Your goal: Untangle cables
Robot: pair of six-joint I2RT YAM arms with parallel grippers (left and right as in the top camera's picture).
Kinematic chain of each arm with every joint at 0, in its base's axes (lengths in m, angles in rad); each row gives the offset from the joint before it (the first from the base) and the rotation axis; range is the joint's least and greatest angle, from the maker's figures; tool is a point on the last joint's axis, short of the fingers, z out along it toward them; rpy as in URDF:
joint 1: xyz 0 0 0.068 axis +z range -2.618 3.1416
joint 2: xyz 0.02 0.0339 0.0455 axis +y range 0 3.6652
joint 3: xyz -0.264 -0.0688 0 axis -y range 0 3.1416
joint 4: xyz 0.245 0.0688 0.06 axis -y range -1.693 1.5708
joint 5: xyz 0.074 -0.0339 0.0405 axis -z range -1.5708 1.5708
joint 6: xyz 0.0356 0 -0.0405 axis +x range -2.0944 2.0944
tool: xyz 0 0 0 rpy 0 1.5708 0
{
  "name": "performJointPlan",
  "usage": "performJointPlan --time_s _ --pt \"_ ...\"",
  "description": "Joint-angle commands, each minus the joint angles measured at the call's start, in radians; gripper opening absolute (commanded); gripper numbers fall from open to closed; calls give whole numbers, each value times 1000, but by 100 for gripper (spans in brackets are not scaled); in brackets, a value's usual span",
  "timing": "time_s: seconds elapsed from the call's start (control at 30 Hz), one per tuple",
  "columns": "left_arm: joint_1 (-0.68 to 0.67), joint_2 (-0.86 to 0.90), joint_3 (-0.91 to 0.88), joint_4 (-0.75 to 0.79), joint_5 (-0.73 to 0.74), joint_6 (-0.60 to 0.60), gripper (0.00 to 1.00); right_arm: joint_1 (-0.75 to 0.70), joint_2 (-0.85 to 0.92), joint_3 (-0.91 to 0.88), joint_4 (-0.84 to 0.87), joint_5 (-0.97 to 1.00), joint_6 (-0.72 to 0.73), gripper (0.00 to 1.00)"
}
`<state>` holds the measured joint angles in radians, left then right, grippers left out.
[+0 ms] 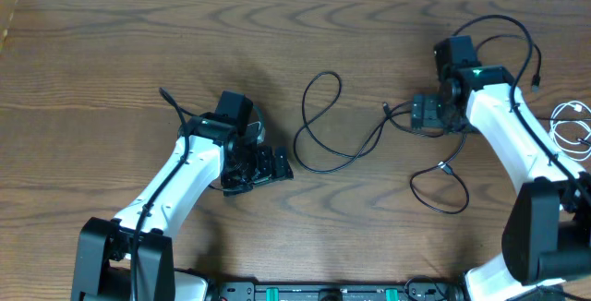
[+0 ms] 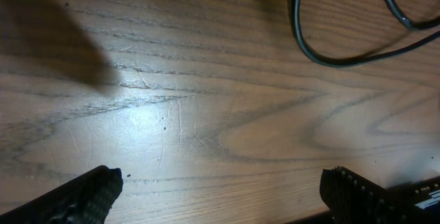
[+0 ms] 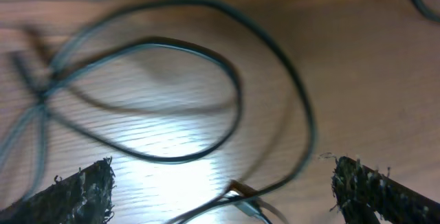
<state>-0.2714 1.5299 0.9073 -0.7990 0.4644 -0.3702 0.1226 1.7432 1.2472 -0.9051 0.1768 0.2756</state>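
A long black cable (image 1: 319,121) lies in loops at the table's middle, and its end runs to my right gripper (image 1: 412,114). Another black loop (image 1: 441,186) lies below that gripper. A black cable (image 1: 517,31) arcs behind the right arm. A white cable (image 1: 572,126) is coiled at the right edge. My right gripper (image 3: 220,189) is open over blurred black loops (image 3: 206,52), with a small plug (image 3: 247,202) lying between its fingers, not gripped. My left gripper (image 1: 270,165) is open and empty (image 2: 220,189) over bare wood. A cable bend (image 2: 323,56) lies ahead of it.
The wooden table (image 1: 111,42) stretches to a white strip at the far edge. The arm bases and a black rail with green parts (image 1: 323,292) stand at the near edge. Thicker black wires run along both arms.
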Motion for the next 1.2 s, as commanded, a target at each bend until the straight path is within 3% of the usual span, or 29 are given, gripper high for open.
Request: performJointPlan --time_s 0.0,0.3,0.5,0.6,0.83,1.17 --pt "-4 1 -9 1 -13 -9 98 -33 43 -7 -15 -6 91 99" --pt "-4 1 -9 1 -13 -9 98 -71 148 -30 4 -287 98 99" --pt "-4 1 -9 2 -13 -9 98 -61 214 -34 47 -742 -3 99" --pt "-4 1 -9 5 -13 -9 98 -34 238 -34 58 -874 -15 99" --pt "-4 1 -9 10 -14 -9 98 73 239 -34 121 -843 -14 99" --pt "-4 2 -9 199 -14 -10 98 196 239 -34 158 -538 140 99"
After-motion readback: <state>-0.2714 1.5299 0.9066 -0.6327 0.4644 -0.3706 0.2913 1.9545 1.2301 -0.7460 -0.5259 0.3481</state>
